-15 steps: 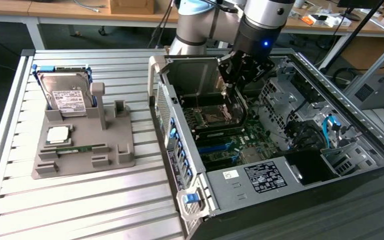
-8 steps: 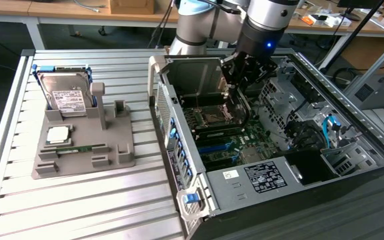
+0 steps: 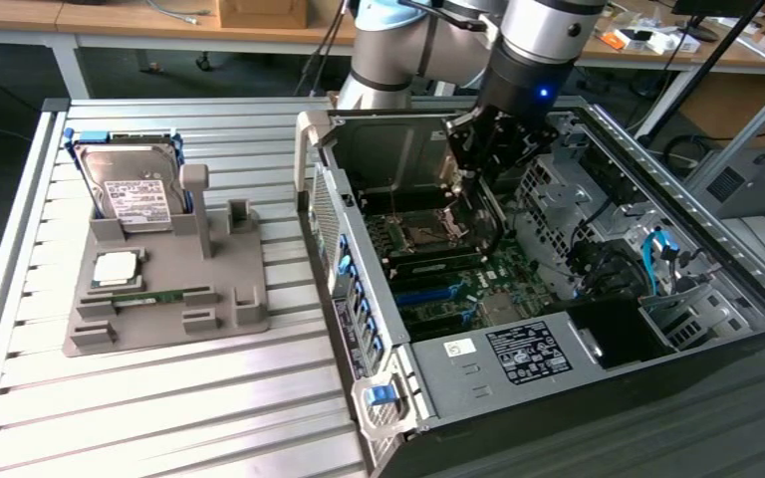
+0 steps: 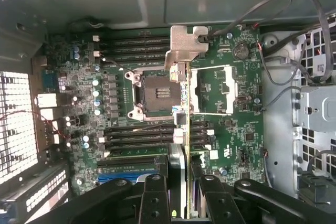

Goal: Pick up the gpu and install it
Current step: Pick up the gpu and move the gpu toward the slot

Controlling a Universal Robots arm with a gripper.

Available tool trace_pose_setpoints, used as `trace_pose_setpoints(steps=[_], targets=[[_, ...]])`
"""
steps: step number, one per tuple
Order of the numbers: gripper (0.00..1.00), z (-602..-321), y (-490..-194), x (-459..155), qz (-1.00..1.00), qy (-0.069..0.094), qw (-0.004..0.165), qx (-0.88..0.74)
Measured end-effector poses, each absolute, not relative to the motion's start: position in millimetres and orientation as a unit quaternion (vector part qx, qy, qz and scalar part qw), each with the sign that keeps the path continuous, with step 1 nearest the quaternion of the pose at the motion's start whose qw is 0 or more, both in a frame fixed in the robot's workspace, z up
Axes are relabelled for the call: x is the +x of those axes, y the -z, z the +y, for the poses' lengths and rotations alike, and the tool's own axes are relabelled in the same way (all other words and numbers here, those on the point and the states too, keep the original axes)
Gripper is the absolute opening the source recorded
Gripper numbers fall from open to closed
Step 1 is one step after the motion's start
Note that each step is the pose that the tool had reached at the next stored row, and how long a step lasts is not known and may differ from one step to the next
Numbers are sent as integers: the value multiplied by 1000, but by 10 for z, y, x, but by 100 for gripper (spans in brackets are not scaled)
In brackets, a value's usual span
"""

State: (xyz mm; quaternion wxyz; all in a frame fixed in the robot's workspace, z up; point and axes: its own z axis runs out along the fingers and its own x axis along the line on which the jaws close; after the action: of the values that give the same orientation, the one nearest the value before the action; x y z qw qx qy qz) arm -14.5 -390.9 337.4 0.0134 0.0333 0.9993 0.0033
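Gpu [image 4: 187, 129] hung edge-on, clamped between the half-closed fingers of the tool [image 4: 182, 184], silver bracket [image 4: 185, 45] leading, probably so its connector edge could meet a slot. It hovered over the motherboard [image 4: 231, 124] inside the case [image 3: 356, 299]. At nine o'clock of the case in the exterior view stood the hard drive [image 3: 136, 194], its white label unreadable.

On the worktop [image 3: 156, 398], left in the exterior frame, a fixture [image 3: 230, 299] carrying a hard drive [image 3: 136, 194] upright at its far end, a processor [image 3: 117, 266] before it, and a memory stick [image 3: 156, 296] nearer still. To its right, an open computer case [image 3: 489, 373] with the motherboard [image 3: 442, 274] inside. At upper centre, within the case, the hand [image 3: 492, 149] clamped on the gpu [image 4: 186, 51], edge-on over the motherboard.
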Motion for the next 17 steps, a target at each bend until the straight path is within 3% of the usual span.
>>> trace_pose_setpoints(steps=[17], targets=[[27, -3936, -3357, -84, 999, -3, 13, 33]])
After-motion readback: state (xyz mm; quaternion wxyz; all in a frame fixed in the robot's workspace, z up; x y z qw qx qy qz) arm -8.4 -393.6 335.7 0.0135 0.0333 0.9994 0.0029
